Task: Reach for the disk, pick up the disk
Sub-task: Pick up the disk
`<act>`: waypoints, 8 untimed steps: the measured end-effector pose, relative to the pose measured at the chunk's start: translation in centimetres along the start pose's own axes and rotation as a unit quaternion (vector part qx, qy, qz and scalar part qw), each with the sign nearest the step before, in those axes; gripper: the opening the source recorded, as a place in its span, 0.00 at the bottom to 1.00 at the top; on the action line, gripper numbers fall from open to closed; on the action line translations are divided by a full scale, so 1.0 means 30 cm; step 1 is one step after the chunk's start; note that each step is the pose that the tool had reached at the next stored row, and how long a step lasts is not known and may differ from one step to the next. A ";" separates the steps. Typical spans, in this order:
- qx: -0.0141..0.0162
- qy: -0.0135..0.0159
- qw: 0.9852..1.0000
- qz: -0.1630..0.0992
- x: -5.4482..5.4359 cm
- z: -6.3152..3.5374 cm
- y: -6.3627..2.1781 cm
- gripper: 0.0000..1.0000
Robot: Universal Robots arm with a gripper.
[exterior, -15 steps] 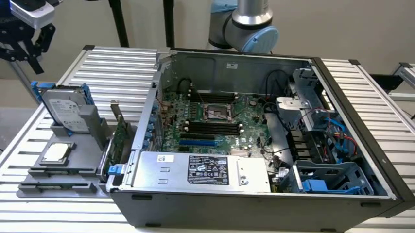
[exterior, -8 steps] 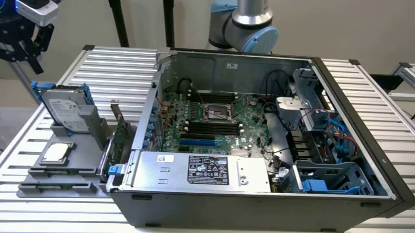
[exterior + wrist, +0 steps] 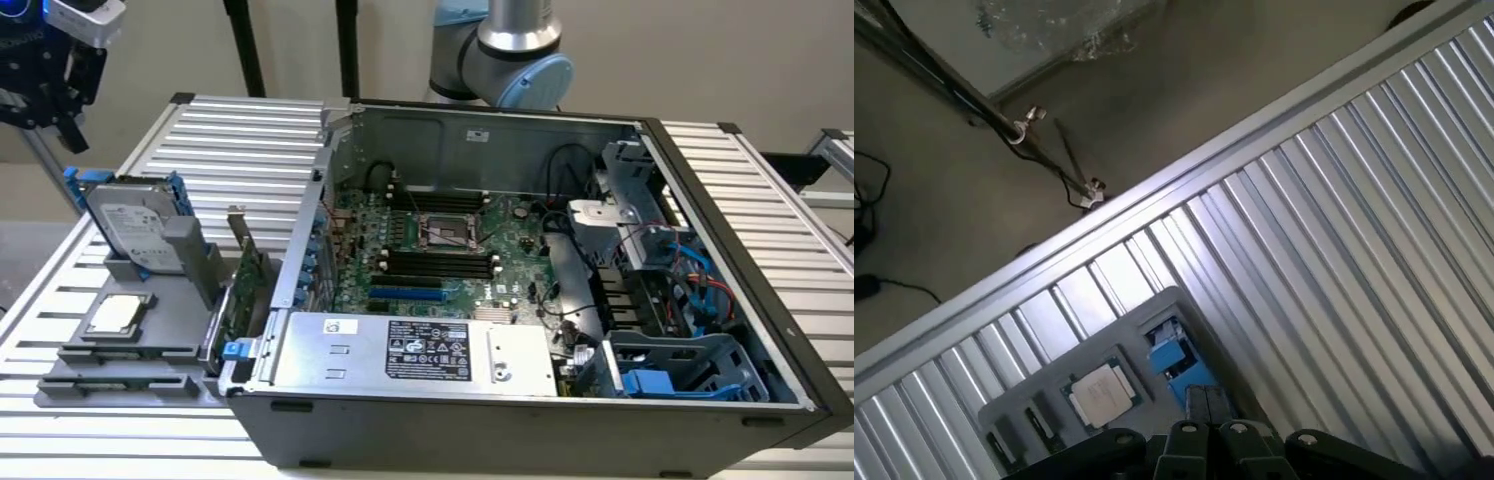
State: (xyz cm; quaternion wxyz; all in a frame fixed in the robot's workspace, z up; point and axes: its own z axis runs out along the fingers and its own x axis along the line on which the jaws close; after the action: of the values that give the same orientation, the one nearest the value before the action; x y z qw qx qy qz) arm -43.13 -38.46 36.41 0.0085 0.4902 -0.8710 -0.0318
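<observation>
One disk (image 3: 134, 233), one chip (image 3: 115, 314), one computer (image 3: 507, 432) (opened).

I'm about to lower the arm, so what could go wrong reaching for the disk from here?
1. The disk leans upright in its grey holder, so the gripper, now well apart from it, might strike its top edge and tip it.
2. The chip lies on the same holder close by, and a circuit card stands beside it; a slightly off approach could knock either.

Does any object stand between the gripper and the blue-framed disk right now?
Nothing visible does. The black gripper hangs in open air above the silver-grey hard drive in its blue plastic carrier, which stands on edge in a grey holder.
</observation>
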 end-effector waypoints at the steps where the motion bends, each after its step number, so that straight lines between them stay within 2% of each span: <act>1: 0.000 0.001 1.000 -0.009 0.000 0.000 0.000 0.11; 4: -0.001 0.002 0.999 -0.036 0.000 0.000 0.000 0.11; 8: -0.001 0.004 0.998 -0.070 0.000 0.000 0.000 0.11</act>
State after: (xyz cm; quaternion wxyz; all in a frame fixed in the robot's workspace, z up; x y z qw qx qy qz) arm -43.12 -38.46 36.42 0.0107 0.5502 -0.8344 -0.0311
